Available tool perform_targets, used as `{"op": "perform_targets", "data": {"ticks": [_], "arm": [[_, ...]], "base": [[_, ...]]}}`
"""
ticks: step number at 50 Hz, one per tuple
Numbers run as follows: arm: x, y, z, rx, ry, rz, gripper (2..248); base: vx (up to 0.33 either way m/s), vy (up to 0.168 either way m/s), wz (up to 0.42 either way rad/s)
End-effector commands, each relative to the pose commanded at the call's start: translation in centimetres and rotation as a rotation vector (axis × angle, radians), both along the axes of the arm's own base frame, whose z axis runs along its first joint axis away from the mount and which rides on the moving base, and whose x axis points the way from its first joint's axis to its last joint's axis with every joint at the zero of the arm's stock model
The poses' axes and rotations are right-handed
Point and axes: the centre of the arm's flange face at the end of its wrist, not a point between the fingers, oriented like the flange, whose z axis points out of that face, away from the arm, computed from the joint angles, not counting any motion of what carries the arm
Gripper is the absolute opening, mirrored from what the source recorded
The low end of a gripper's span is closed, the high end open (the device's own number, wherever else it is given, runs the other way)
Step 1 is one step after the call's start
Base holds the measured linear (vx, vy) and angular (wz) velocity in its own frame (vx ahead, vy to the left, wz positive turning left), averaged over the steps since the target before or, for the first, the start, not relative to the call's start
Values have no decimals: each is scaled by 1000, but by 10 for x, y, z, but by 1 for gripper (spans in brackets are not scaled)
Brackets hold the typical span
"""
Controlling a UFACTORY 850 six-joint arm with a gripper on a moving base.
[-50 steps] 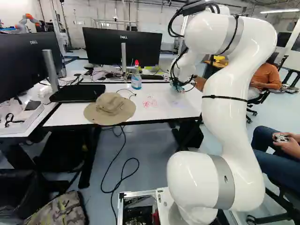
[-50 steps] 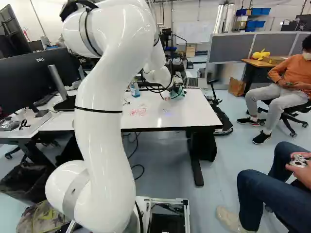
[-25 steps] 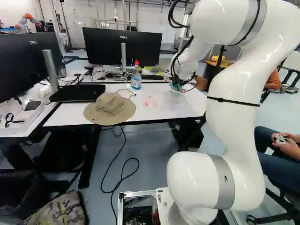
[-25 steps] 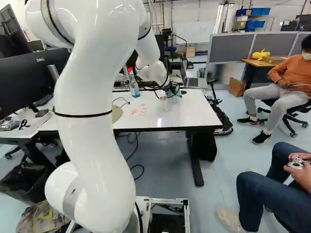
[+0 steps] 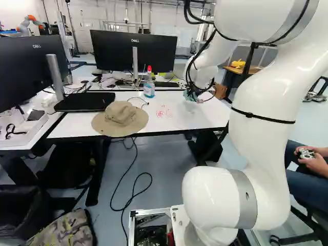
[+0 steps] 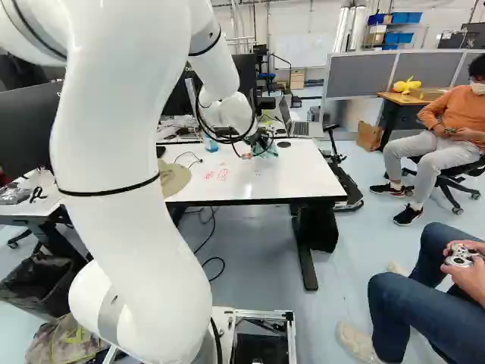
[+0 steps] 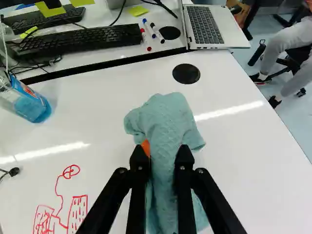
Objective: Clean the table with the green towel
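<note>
The green towel [image 7: 168, 114] is above the white table [image 7: 243, 161], bunched at its upper part, and its lower part passes between the two fingers of the gripper [image 6: 260, 142]. In the wrist view, the gripper [image 7: 162, 153] is grasping the towel, with cloth pressed from both sides (a bit of one orange pad [image 7: 145, 146] is visible).

Just ahead of the towel there is a black disc [image 7: 186, 73] in the table top. To one side, a red drawing [image 7: 77, 214] is on the surface: a round loop, joined by a line to two box-like shapes with small marks. Beyond the drawing stands a bottle [image 7: 30, 105] with blue liquid and a coloured label.

Farther ahead, across the dark table edge, are three markers [image 7: 157, 34], yellow notes [image 7: 138, 10], two keyboards and a laptop [image 7: 205, 24].

In the left base view, a tan hat [image 5: 120, 117] lies near the front edge of the table, and behind the bottle is a monitor [image 5: 110, 48] with small pale print on its frame.
</note>
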Motion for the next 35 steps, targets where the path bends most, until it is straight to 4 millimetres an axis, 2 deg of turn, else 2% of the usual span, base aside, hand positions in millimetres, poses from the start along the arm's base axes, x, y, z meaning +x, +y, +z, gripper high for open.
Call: {"op": "perform_targets", "data": {"ticks": [35], "arm": [[-48,-1,-24,-21,-94,-23,62]], "base": [[0,0,0]]}}
